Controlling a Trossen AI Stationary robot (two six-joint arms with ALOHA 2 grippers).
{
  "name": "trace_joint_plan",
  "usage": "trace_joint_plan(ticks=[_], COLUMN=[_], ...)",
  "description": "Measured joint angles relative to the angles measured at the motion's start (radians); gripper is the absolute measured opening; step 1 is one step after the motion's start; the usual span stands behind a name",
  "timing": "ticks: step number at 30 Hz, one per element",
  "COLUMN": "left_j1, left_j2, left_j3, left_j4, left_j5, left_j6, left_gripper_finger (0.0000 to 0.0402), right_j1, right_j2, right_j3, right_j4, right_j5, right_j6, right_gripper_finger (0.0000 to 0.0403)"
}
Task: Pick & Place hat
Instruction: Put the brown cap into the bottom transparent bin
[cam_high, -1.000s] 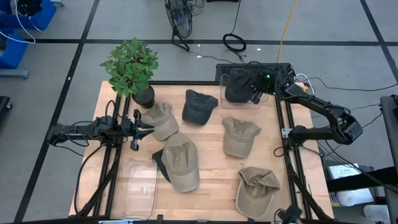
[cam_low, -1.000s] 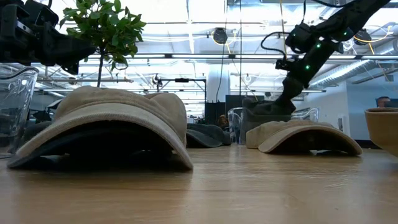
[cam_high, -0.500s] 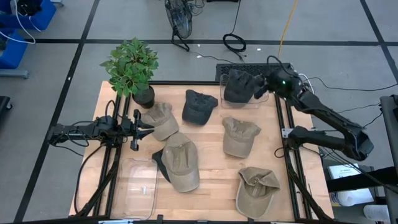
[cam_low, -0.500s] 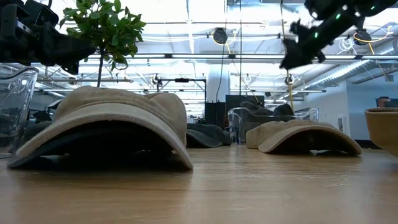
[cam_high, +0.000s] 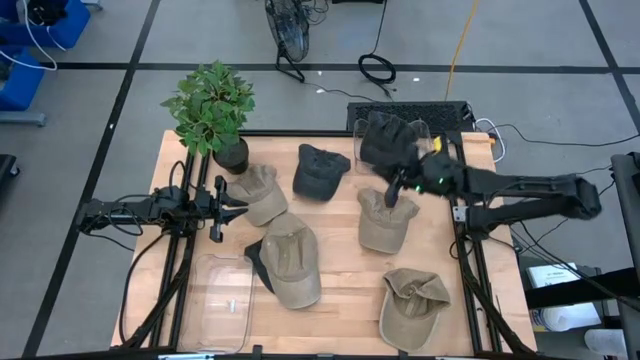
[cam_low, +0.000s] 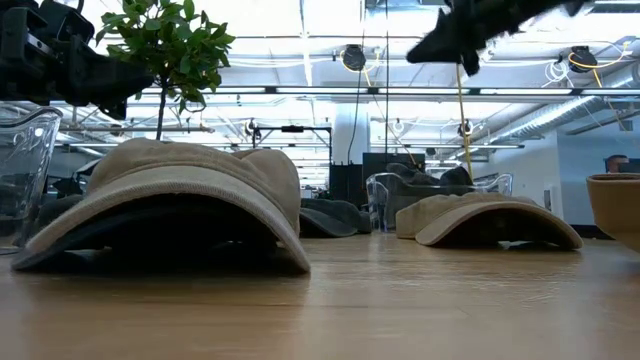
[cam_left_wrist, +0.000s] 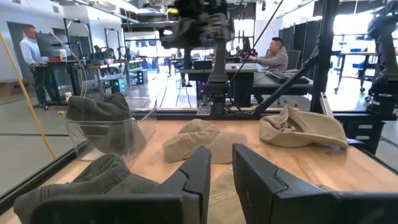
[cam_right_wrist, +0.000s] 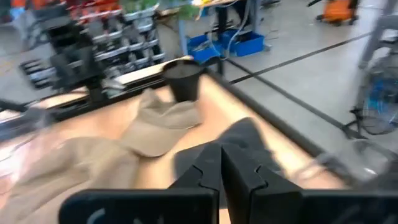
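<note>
Swung away from the clear bin (cam_high: 424, 132), the right gripper (cam_high: 392, 193) hovers, fingers (cam_right_wrist: 205, 167) nearly closed and empty, above the tan cap (cam_high: 384, 220) at three o'clock. One dark cap (cam_high: 383, 138) binned; six caps remain on the tabletop (cam_high: 340, 275). Left gripper (cam_high: 232, 207) idles narrow at nine o'clock.

a green potted plant (cam_high: 213, 112) stands at the far left corner of the wooden worktop (cam_high: 340, 268). beyond the worktop, black cables (cam_high: 376, 68) lie on the grey floor, and a blue bin (cam_high: 30, 62) sits at the far left.
</note>
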Motion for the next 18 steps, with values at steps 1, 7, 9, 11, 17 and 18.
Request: trace_joint_plan(ticks=[1, 7, 9, 11, 17, 18], left_j1=[0.000, 0.000, 0.000, 0.000, -0.001, -0.001], left_j2=[0.000, 0.000, 0.000, 0.000, 0.000, 0.000], left_j3=[0.000, 0.000, 0.000, 0.000, 0.000, 0.000], left_j4=[0.000, 0.019, 0.043, 0.077, 0.161, 0.171], left_j5=[0.000, 0.000, 0.000, 0.002, 0.041, 0.034], left_j6=[0.000, -0.002, -0.004, -0.018, -0.181, -0.181], left_gripper_finger=[0.0074, 0.0074, 0.0074, 0.0074, 0.0074, 0.0074], right_j1=[0.044, 0.236, 0.273, 0.301, 0.379, 0.391], right_j2=[0.026, 0.188, 0.233, 0.271, 0.337, 0.342], right_j3=[0.018, 0.189, 0.246, 0.294, 0.327, 0.327], right_j4=[-0.003, -0.129, -0.217, -0.299, -0.394, -0.407], right_j5=[0.035, 0.188, 0.214, 0.215, 0.211, 0.211], right_j6=[0.015, 0.113, 0.183, 0.270, 0.527, 0.561], right_gripper_finger=[0.0001, 0.0000, 0.0000, 0.0000, 0.0000, 0.0000])
